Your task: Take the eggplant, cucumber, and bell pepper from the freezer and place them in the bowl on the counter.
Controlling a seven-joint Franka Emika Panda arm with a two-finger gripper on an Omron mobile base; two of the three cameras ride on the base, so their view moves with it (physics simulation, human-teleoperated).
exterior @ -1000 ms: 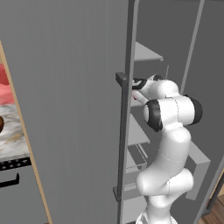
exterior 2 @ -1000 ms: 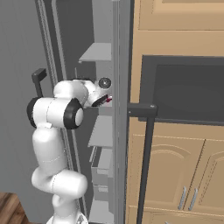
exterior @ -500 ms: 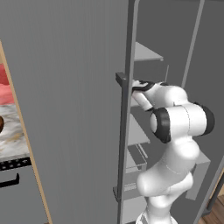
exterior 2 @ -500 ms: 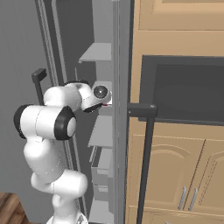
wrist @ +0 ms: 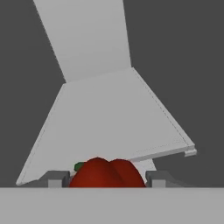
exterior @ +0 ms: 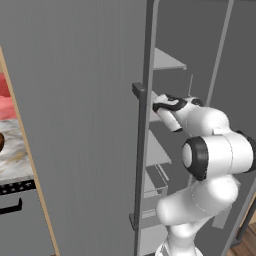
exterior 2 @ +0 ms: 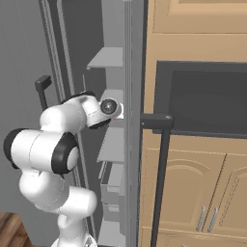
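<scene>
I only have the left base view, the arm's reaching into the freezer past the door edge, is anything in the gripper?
Observer: Yes. In the hand view the bell pepper sits between the fingertips of the gripper.
Operator: Is it off the shelf?
Observer: I cannot tell; the light grey shelf stretches away just beyond it.
Operator: Anything else on that shelf?
Observer: No eggplant or cucumber on the part the hand view shows.
Operator: What's right of the freezer?
Observer: The right base view shows tan cabinets and a dark oven door.
</scene>
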